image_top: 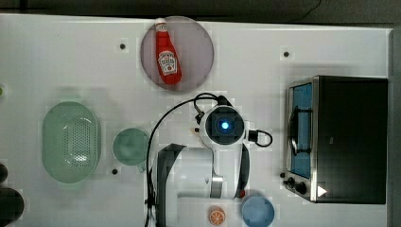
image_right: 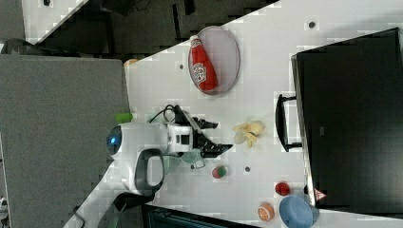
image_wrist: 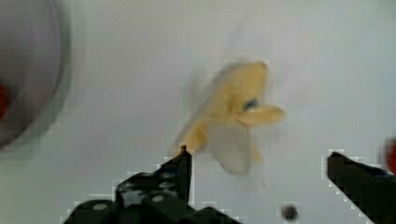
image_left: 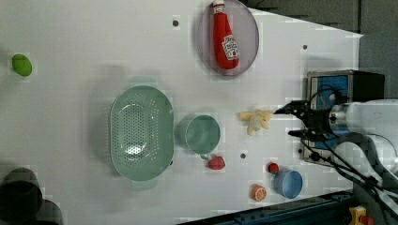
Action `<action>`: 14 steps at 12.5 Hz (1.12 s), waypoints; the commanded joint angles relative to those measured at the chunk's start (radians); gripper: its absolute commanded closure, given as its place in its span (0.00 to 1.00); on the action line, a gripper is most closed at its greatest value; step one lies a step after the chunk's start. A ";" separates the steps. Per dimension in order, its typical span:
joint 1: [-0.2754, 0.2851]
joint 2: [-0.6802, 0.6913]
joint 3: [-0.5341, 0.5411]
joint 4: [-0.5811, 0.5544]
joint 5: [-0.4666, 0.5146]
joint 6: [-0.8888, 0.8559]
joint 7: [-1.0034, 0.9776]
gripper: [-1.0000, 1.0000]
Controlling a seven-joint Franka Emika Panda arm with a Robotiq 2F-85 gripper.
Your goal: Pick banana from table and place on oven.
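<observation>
- White table [image_left: 70, 140] is seen beneath everything.
- One banana [image_left: 256, 120] is seen lying right of centre in the left view, untouched.
- One gripper [image_left: 294, 121] is held wide apart, empty, just beside it.
- One oven [image_top: 352, 139]; two red fruits [image_left: 216, 162], blurred.
- Banana is hidden by the arm in the top view.

Table [image_left: 70, 28]: smooth matt white top. Oven [image_top: 352, 137]: matt black top, silvery metal-looking front frame, glossy bluish glass door. Banana [image_right: 247, 133]: pale yellow, dull finish — looks like soft plastic. Ketchup bottle [image_left: 225, 40]: shiny red plastic with a printed label, on a smooth grey plate [image_left: 248, 33]. Colander [image_left: 141, 133]: matt mint-green plastic, perforated. Arm casing [image_right: 142, 142] — glossy white shell; gripper [image_right: 219, 136] fingers matt black.
</observation>
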 commanded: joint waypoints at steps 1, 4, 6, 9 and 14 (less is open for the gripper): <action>-0.015 0.053 0.011 -0.015 -0.008 0.125 0.027 0.00; -0.015 0.156 0.011 -0.036 -0.008 0.247 0.029 0.00; -0.014 0.214 0.011 -0.038 -0.008 0.303 0.029 0.00; -0.014 0.265 0.014 -0.038 -0.008 0.363 0.029 0.15; -0.010 0.277 0.017 -0.038 -0.008 0.395 0.029 0.74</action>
